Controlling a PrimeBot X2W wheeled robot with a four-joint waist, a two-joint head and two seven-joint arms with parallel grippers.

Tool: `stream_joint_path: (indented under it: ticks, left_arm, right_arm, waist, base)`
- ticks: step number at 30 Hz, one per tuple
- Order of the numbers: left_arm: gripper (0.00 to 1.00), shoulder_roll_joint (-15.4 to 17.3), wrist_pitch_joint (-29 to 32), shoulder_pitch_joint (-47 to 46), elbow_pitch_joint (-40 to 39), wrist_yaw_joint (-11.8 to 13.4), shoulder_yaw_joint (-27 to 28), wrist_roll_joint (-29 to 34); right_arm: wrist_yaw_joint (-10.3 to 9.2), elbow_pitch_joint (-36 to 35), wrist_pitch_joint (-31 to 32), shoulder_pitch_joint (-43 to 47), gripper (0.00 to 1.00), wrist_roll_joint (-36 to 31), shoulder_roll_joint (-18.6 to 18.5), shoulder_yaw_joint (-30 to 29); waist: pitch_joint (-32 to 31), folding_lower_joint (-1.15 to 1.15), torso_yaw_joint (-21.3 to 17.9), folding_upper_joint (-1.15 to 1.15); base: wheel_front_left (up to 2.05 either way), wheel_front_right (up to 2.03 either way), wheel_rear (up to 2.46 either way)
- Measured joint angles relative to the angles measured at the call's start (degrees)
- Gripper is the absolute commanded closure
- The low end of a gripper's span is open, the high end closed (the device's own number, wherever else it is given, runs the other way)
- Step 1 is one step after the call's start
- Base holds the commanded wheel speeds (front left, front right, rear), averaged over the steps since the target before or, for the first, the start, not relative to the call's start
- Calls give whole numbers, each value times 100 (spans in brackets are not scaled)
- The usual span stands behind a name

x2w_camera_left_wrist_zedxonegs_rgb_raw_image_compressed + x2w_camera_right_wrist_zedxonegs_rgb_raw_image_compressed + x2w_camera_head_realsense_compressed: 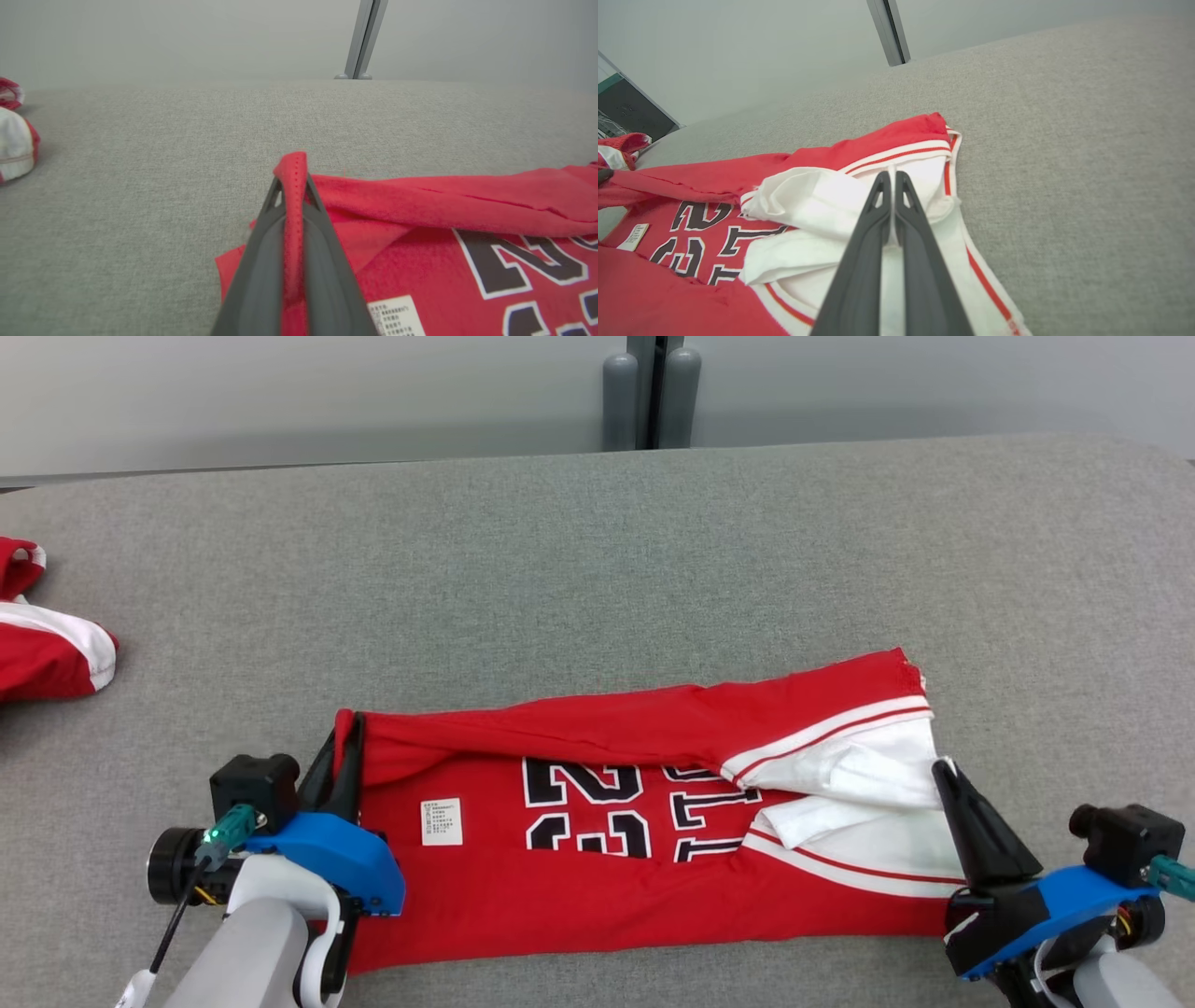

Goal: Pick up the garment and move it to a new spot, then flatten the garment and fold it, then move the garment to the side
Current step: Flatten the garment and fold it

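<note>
Red jersey (pixel 579 896): soft knit, white-and-red striped trim, black numerals edged in white. It lies lengthwise on the grey woven fabric surface (pixel 597 569) and spans from one gripper to the other.

Left gripper (pixel 342 747): dark fingers (pixel 261 261) are clamped on the jersey's red stitched hem. In the left wrist view the hem runs up between the two fingers and pokes out just past their tips. That corner is lifted a little off the surface. The cloth to the right of the fingers is doubled over, with the far long edge folded toward the robot and covering the tops of the numerals (pixel 607 807).

A small white rectangular care label (pixel 441 821) sits on the red cloth just right of the left gripper's fingers.

Right gripper (pixel 943 773): fingers (pixel 920 261) are pressed together, with a thin sliver of white cloth between them. They pinch the jersey's bunched white end, where loose white folds lie just left of the fingertips. The striped trim runs beyond the tips and along their right side.

A crumpled red-and-white cloth (pixel 47 644) lies on the same surface, well apart from the left gripper and out past its left side.

An upright grey post (pixel 651 392) stands against the pale wall, far ahead of both grippers and roughly midway between them.
</note>
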Motion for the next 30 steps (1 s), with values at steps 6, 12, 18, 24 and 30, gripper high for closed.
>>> stream_joint_path:
  ticks: [6,12,18,24,30]
  left_arm:
    - [0,-21,-253,244,-176,174,81,-12]
    - [0,-49,-443,695,-619,366,437,37]
    - [0,-224,-458,1230,-1553,561,1216,536]
    - [0,-575,-459,1689,-2162,575,1982,1121]
    - [0,-929,-464,2003,-2538,300,2512,1694]
  right_arm:
    - [0,-116,104,272,0,-215,200,-253]
    - [0,-200,166,367,0,-358,209,-502]
    - [0,-226,403,177,0,-544,112,-698]
    - [0,292,985,-221,0,-892,47,-778]
    - [0,894,1276,-433,0,-1027,77,-760]
  waist:
    - [-88,0,9,0]
    - [-229,0,10,0]
    - [-255,0,109,1]
    - [-228,0,256,1]
    - [-165,1,408,1]
  base:
    - [0,0,0]
    - [0,0,0]
    - [0,0,0]
    - [0,0,0]
    - [0,0,0]
